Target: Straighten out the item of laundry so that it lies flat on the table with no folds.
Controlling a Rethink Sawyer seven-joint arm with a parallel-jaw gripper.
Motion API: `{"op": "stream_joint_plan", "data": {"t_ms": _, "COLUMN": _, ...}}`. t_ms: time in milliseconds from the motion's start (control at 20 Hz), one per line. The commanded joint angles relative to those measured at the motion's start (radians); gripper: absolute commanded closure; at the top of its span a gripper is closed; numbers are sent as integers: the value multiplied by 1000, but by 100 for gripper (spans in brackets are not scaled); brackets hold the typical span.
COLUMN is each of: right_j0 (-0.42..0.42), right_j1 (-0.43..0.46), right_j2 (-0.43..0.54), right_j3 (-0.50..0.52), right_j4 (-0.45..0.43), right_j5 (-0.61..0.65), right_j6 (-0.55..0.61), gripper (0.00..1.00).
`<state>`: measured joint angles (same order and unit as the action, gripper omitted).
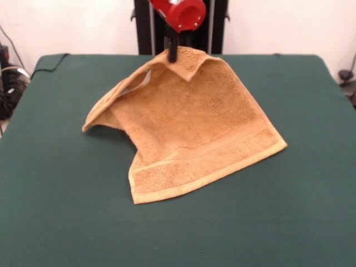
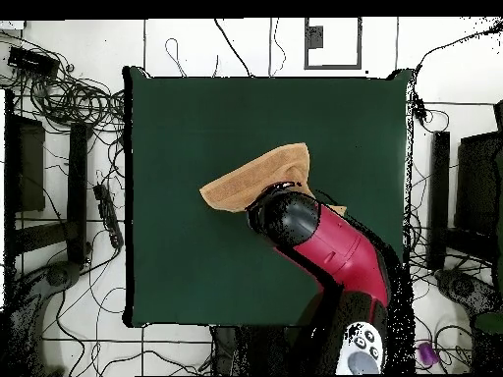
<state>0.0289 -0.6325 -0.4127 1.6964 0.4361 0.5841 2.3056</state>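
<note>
The orange-tan towel (image 1: 189, 122) is lifted into a tent shape on the dark green table (image 1: 55, 194). Its front edge with the woven border band rests on the cloth, and its left corner hangs just above the surface. My gripper (image 1: 173, 54) is shut on the towel's raised far edge, where the fabric folds over the dark fingers. A pale strip shows inside the fold at the upper left. In the overhead view the red arm (image 2: 324, 241) covers the gripper and part of the towel (image 2: 257, 179), which sits near the middle of the table (image 2: 196, 118).
Cables and dark equipment (image 2: 59, 108) lie on the floor around the table. Green surface extends on every side of the towel, widest toward the front edge (image 1: 178, 245).
</note>
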Motion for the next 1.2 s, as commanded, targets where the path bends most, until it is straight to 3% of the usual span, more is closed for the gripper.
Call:
{"op": "stream_joint_plan", "data": {"t_ms": 50, "right_j0": 45, "right_j1": -16, "right_j2": 100, "right_j3": 184, "right_j4": 10, "right_j5": -26, "right_j6": 165, "gripper": 100}}
{"op": "stream_joint_plan", "data": {"t_ms": 400, "right_j0": 50, "right_j1": -84, "right_j2": 79, "right_j3": 264, "right_j4": 9, "right_j5": -13, "right_j6": 163, "gripper": 100}}
{"op": "stream_joint_plan", "data": {"t_ms": 1200, "right_j0": 54, "right_j1": -155, "right_j2": 145, "right_j3": 384, "right_j4": 12, "right_j5": -140, "right_j6": 130, "gripper": 100}}
